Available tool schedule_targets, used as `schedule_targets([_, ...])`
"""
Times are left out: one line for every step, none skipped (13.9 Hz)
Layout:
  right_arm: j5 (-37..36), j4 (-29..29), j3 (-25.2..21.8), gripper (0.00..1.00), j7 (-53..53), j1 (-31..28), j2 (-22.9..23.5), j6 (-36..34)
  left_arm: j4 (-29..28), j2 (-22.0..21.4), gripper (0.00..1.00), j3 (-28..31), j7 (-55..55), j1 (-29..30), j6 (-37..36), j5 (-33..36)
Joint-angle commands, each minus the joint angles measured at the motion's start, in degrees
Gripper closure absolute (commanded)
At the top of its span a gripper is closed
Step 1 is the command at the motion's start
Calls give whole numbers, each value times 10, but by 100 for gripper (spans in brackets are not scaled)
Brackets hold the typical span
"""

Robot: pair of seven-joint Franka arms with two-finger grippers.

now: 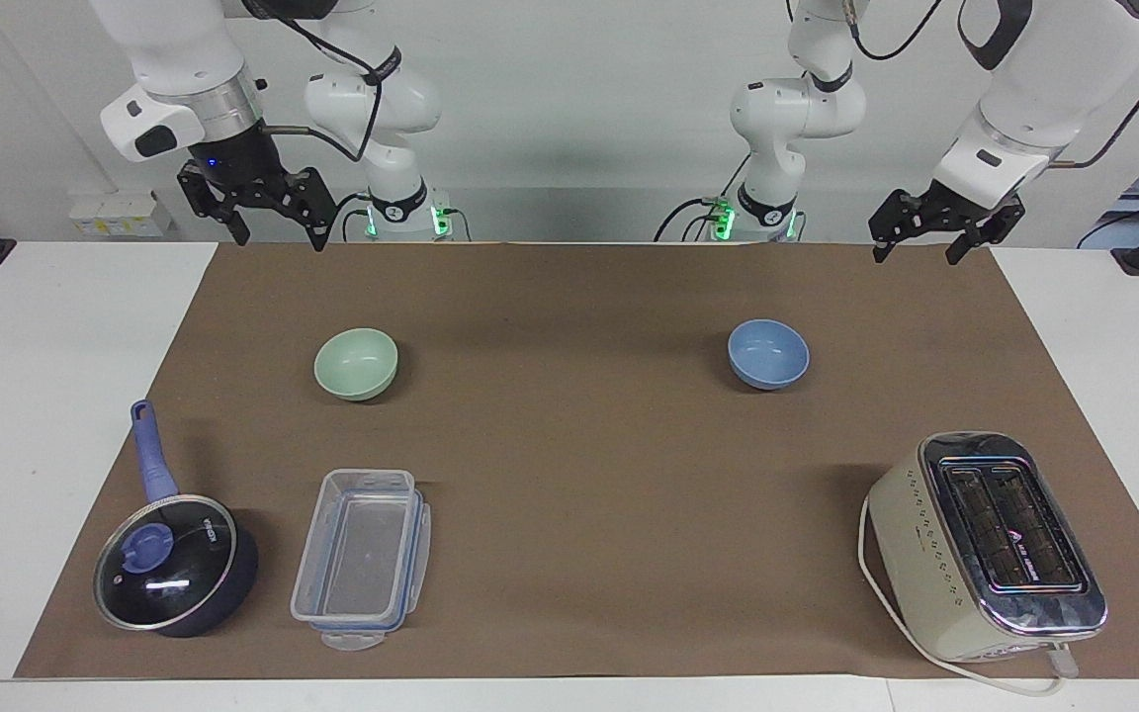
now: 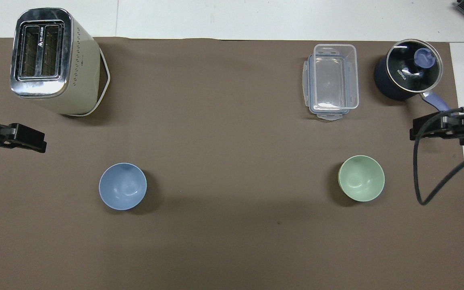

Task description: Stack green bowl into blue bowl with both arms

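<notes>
Nothing is stacked yet: green bowl (image 1: 356, 364) sits empty toward the right arm's end of the tabletop (image 1: 569, 475), blue bowl (image 1: 768, 353) well apart toward the left arm's end. Right tool (image 1: 280, 237) and left tool (image 1: 919, 252) are held raised and spread, nothing gripped.

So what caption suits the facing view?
Both arms wait raised; green bowl and blue bowl sit apart, unstacked, on the brown mat.
</notes>
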Motion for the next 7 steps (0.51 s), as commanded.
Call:
schedule_targets([12,5,0,0,-12,-7,-1,-8,-3,0,0,-3,-7,0,5,14])
schedule_targets([12,5,0,0,-12,-7,-1,-8,-2,1,0,-3,-9,4,9,11])
schedule_targets([12,5,0,0,-12,-7,-1,-8,-5,-1,0,-3,-11,4,9,11])
schedule_targets([12,5,0,0,-12,-7,-1,-8,-7,-1,0,-2,-10,4,11,11])
schedule_targets([12,5,0,0,-12,-7,-1,-8,-9,-2,0,-2,-10,4,13,11])
schedule_targets([12,5,0,0,-12,-7,-1,-8,-17,-4,0,-1,-5,4,13,11])
schedule_targets([12,5,0,0,-12,-7,-1,-8,-30,-11,0,-1,-1,6,15,11])
